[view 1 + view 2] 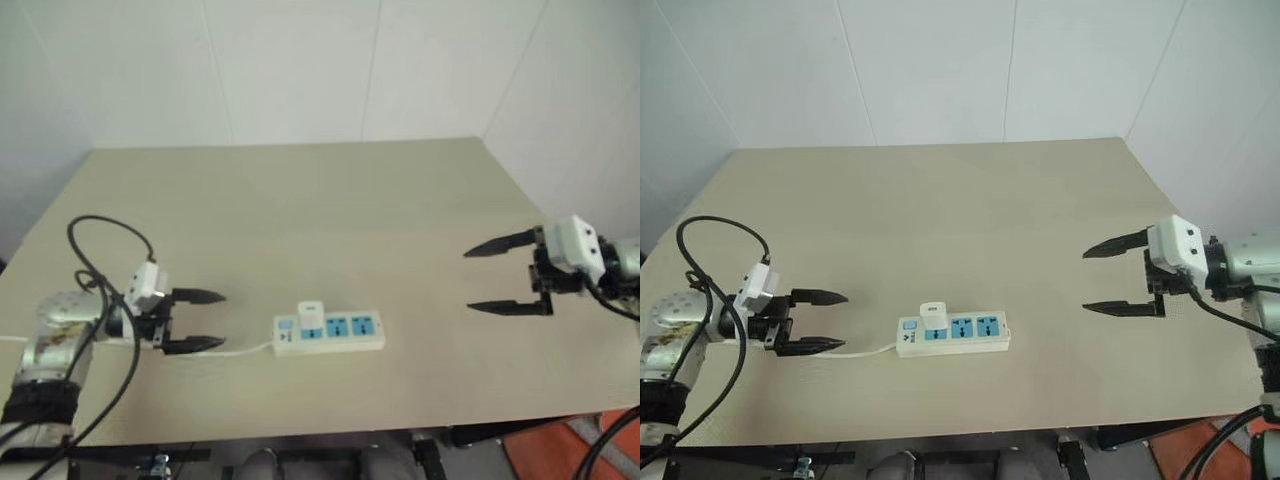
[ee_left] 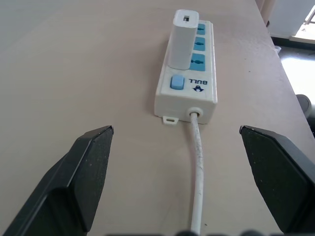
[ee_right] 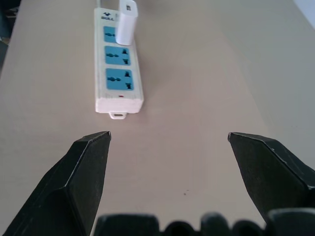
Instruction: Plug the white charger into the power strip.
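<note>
Left eye view: 1 white charger (image 1: 311,315), 1 power strip (image 1: 330,333).

My left gripper (image 1: 208,320): two tapered black fingers on a white boxy module, silver metallic forearm, looping black cable, black wrap farther up the arm. My right gripper (image 1: 1118,277): matching black fingers, white module, silver-grey wrist housing, black cable trailing beneath.
</note>
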